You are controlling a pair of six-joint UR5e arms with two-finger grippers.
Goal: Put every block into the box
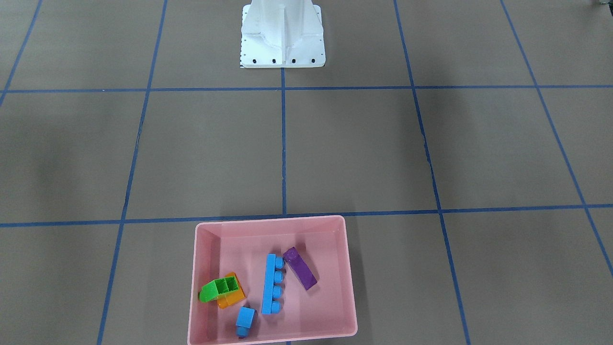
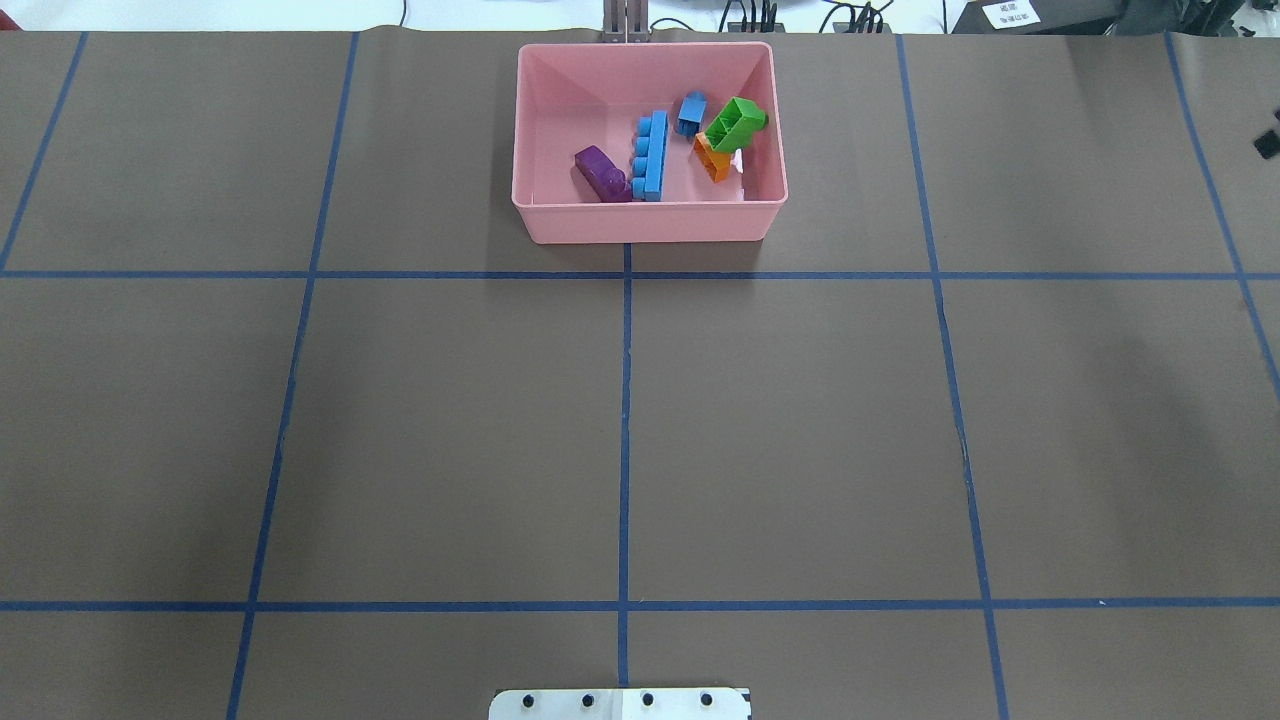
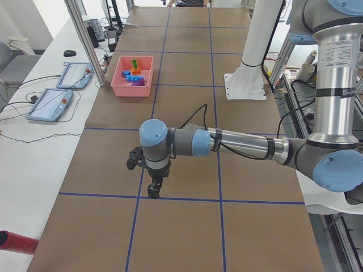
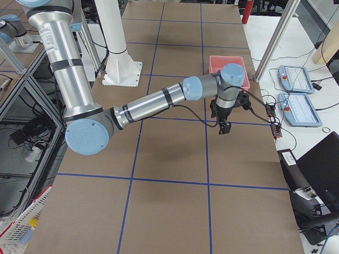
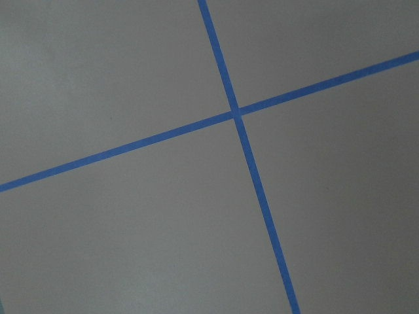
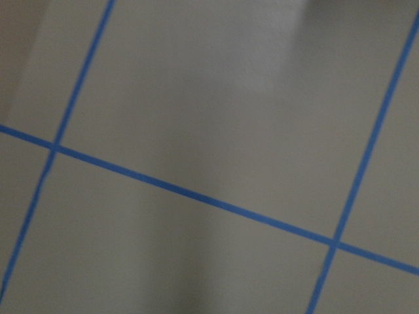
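Five studded plastic blocks (image 1: pixel 272 285) all lie inside the shallow pink plastic box (image 2: pixel 640 225), at the far middle of the brown table (image 2: pixel 400 420) gridded with blue tape. Left to right in the overhead view: the narrow purple block (image 2: pixel 602 174) touching the long light-blue four-stud bar (image 2: pixel 652 155), the small light-blue cube (image 2: pixel 690 113), then the orange sloped block (image 2: pixel 713 160) with the green sloped block (image 2: pixel 738 124) resting against it. The left gripper (image 3: pixel 154 190) and the right gripper (image 4: pixel 224 127) hang over bare table, apart from the box. Both are spread wide open.
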